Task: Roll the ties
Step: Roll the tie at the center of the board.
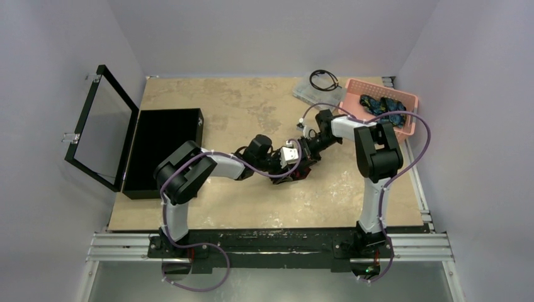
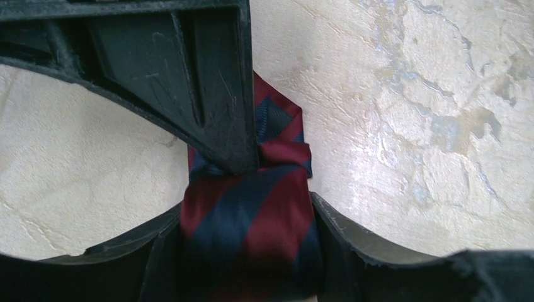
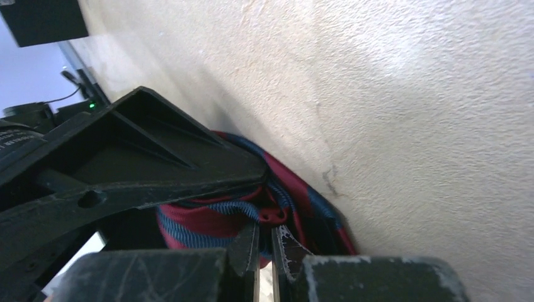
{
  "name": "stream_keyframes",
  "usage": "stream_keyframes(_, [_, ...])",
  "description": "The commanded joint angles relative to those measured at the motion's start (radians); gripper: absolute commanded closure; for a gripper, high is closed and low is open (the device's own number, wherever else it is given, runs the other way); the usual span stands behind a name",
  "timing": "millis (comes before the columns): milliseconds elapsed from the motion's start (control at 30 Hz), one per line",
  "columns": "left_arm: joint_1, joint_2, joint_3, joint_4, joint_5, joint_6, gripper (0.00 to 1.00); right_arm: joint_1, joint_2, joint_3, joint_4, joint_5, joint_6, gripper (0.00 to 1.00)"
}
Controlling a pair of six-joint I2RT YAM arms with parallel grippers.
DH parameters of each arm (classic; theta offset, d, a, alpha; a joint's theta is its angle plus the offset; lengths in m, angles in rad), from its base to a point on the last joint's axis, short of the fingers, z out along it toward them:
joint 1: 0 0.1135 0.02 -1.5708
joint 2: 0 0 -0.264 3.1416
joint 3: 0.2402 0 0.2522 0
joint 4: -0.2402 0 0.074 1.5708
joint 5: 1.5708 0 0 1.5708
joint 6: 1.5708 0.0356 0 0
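Note:
A maroon tie with navy diagonal stripes (image 2: 252,207) is bunched into a partial roll on the table's middle (image 1: 291,178). My left gripper (image 2: 247,251) is half open around the roll, one finger against each side. My right gripper (image 3: 266,230) is shut to a thin slit, its tips against a maroon fold of the same tie (image 3: 208,217). In the left wrist view the right gripper's finger (image 2: 220,113) comes in from above and digs into the roll's centre. Several dark blue ties with teal pattern (image 1: 381,106) lie in the pink basket (image 1: 409,119).
A black case (image 1: 160,151) stands at the left with its glass lid (image 1: 101,126) swung open. A clear plastic tray (image 1: 308,91) with a thin black coiled cable (image 1: 324,77) sits at the back, beside the basket. Purple cables loop off both arms.

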Motion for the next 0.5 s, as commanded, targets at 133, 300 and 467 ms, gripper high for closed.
stream_keyframes(133, [0.060,-0.060,-0.160,0.257,0.100,-0.210,0.36,0.039,0.010,-0.050,0.102,0.436,-0.105,1.00])
stream_keyframes(300, [0.058,0.023,-0.149,0.421,0.122,-0.308,0.31,0.075,-0.001,-0.087,0.137,0.495,-0.095,1.00])
stream_keyframes(467, [0.030,0.091,-0.106,0.551,0.086,-0.426,0.30,0.089,0.011,-0.093,0.171,0.530,-0.059,1.00])
